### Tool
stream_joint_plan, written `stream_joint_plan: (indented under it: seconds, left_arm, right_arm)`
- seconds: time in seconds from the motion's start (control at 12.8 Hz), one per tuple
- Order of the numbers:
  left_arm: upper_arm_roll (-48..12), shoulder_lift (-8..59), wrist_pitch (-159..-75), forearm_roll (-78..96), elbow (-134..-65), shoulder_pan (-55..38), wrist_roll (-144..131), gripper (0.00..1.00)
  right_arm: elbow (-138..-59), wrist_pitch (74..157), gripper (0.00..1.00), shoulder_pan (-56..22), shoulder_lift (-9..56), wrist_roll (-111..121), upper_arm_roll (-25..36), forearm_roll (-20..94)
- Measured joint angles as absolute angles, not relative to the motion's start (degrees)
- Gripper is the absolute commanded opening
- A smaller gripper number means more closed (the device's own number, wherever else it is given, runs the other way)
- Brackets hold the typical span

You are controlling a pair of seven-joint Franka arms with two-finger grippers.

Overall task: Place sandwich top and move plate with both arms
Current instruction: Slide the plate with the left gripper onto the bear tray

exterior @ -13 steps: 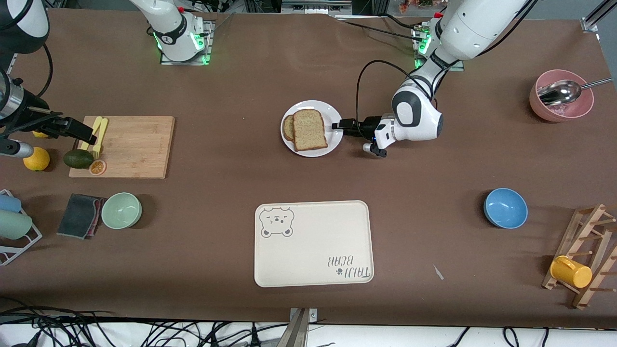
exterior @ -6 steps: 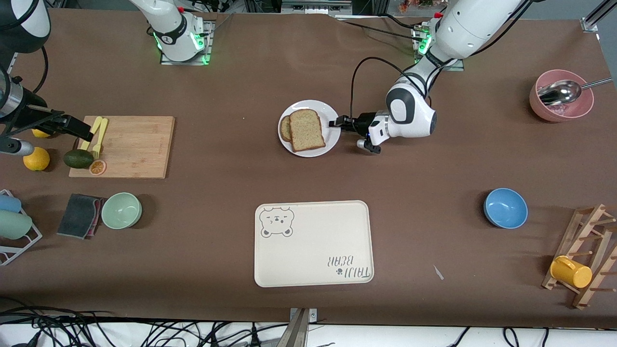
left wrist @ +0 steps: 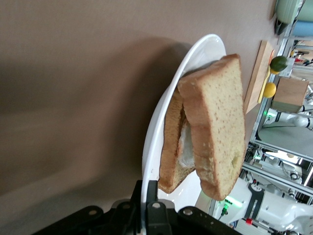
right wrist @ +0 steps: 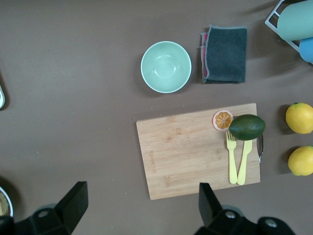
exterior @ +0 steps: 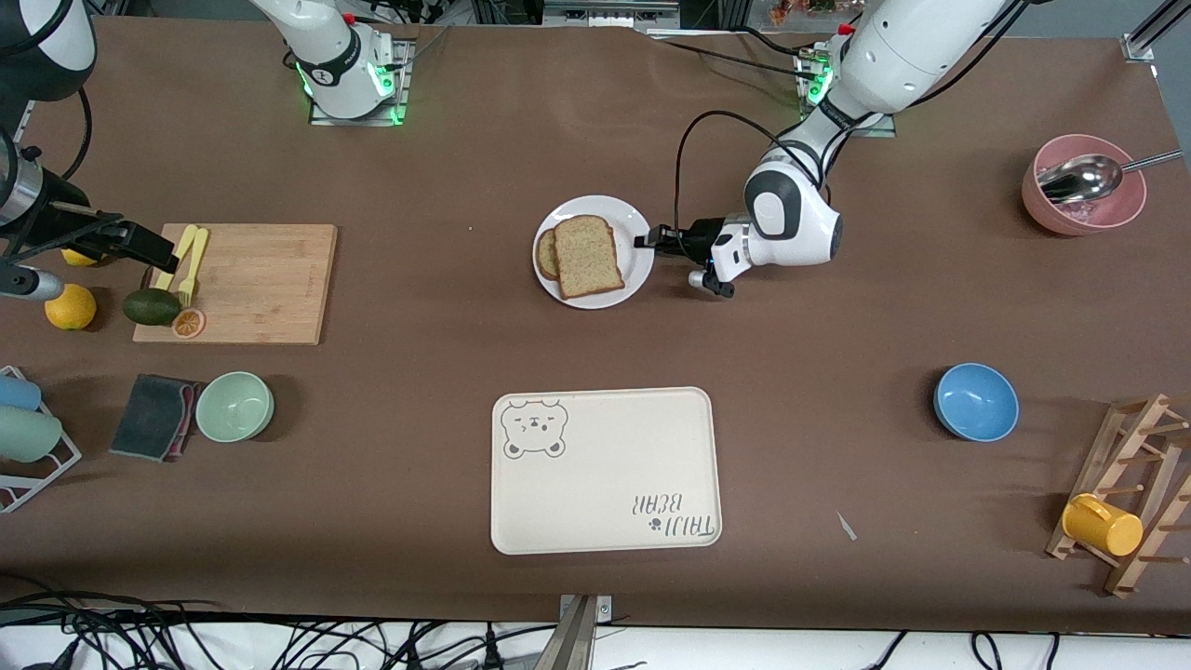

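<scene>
The white plate [exterior: 635,226] sits mid-table with the tan speckled sandwich top [exterior: 587,256] lying on a darker slice. My left gripper [exterior: 647,241] is low at the plate's edge toward the left arm's end, shut on the rim. In the left wrist view the plate's rim [left wrist: 161,112] runs between the fingers of the left gripper [left wrist: 145,196], and the sandwich top [left wrist: 217,122] rests askew over the lower slice [left wrist: 171,142] with egg white showing. My right gripper [exterior: 158,251] hangs open and empty over the end of the cutting board; its open fingers show in its wrist view [right wrist: 142,196].
The beige bear-print tray [exterior: 605,470] lies nearer the camera than the plate. The wooden cutting board [exterior: 251,282] carries yellow cutlery, an avocado and an orange slice. A green bowl [exterior: 234,406], blue bowl [exterior: 975,401], pink bowl with ladle [exterior: 1084,183] and mug rack [exterior: 1130,493] stand around.
My left gripper has closed in on the plate's rim, and the plate with the sandwich has shifted slightly toward the right arm's end. The right arm has hardly moved.
</scene>
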State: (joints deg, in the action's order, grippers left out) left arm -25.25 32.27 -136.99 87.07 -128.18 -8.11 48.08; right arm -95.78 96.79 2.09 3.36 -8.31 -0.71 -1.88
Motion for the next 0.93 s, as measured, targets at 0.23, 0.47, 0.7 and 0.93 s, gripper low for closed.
stream_joint_plan:
  seconds: [0.23,0.47,0.7,0.93]
  left_arm:
    - [-25.09,32.26,-137.48,89.27,-125.56,-7.64,48.08,0.00]
    - [-24.68,31.91,-137.57,90.19,-122.15,-6.41,47.43,0.00]
    - [-23.04,31.94,-137.58,90.22,-116.40,-5.95,42.99,0.00]
    - [-19.88,33.27,-137.63,90.22,-110.62,-6.20,39.09,0.00]
  right_arm:
    - [-94.37,95.02,1.00,2.09,3.29,-8.31,-0.71,-1.88]
    - [-94.23,94.84,1.00,2.09,3.30,-8.31,-0.70,-1.88]
    - [-94.22,94.79,1.00,2.09,3.32,-8.31,-0.69,-1.88]
    - [-94.22,94.76,1.00,2.10,3.34,-8.31,-0.69,-1.88]
